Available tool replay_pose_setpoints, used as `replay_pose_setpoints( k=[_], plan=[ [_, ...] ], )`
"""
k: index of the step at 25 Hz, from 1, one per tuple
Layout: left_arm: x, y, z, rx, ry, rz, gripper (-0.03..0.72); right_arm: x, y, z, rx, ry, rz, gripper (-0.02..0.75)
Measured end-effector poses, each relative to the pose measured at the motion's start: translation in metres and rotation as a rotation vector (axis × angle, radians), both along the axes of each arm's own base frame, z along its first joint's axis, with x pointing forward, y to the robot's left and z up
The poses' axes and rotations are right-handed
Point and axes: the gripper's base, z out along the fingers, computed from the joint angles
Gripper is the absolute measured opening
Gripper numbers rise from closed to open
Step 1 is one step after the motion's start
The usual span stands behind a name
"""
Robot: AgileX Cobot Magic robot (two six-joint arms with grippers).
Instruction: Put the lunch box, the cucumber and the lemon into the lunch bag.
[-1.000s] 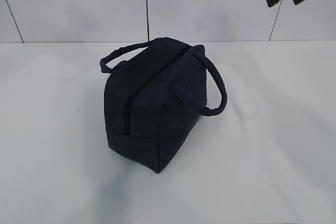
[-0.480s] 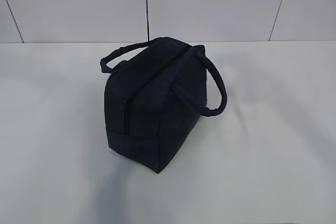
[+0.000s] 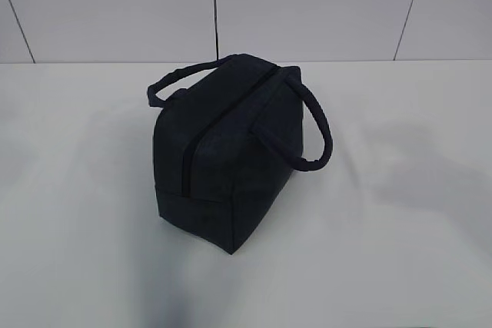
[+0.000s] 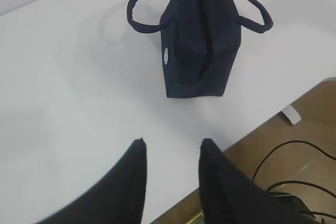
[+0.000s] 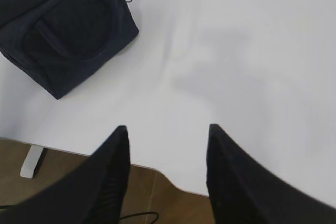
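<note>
The bag (image 3: 231, 147) stood alone in the middle of the white table (image 3: 400, 266), its zipper seemingly shut along the top and its two handles (image 3: 311, 124) splayed to either side. Box, cucumber and lemon appeared in no view, so whether they were inside could not be told.

On the left, the left gripper (image 4: 170, 153) hung high above the table, well apart from the bag, fingers apart with nothing between them. On the right, the right gripper (image 5: 167, 136) hung likewise over the table edge, fingers wider apart and empty.

The risk was judged slight: a descending arm could snag a loose handle and tip or drag the soft bag, or a half-closed zipper could gape if pulled.
</note>
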Motion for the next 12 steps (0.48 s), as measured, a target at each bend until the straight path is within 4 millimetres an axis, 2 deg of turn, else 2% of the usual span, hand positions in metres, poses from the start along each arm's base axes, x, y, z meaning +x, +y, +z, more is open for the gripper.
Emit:
replay_pose_setpoints(
  k=[4,12],
  plan=[
    [-0.03,0.015,-0.014,-0.022,-0.046,0.0,0.238,-0.027,-0.009,-0.002,0.025,-0.074,0.0,0.362],
    [-0.068,0.027,-0.043,-0.093,-0.071,-0.038,0.236,-0.05,-0.016,-0.033,0.035,-0.094,0.002,0.362]
  ],
)
